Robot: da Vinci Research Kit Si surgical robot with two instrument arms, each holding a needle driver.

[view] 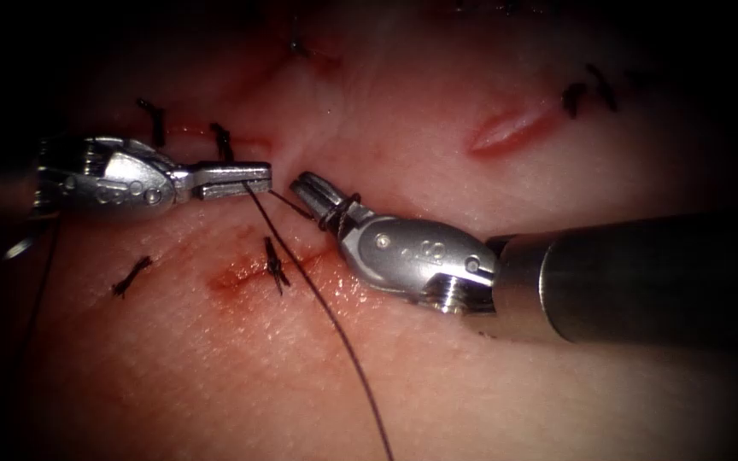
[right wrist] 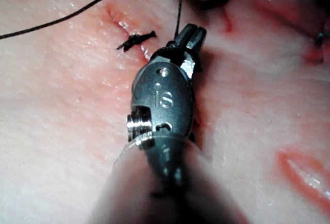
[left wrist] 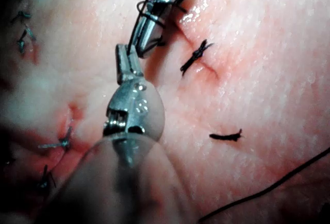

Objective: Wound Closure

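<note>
right end effector closed, thread looped round; left end effector clamps thread.

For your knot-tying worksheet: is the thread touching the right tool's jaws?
Touching: in the endoscope view the thread is looped around the right tool just behind its tip.

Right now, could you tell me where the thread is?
In the endoscope view the thread is held in the left claw, looped around the right claw beside it.

Pale pink tissue with red fluid stains, black thread, shiny silver tools, dark grey shaft
</note>
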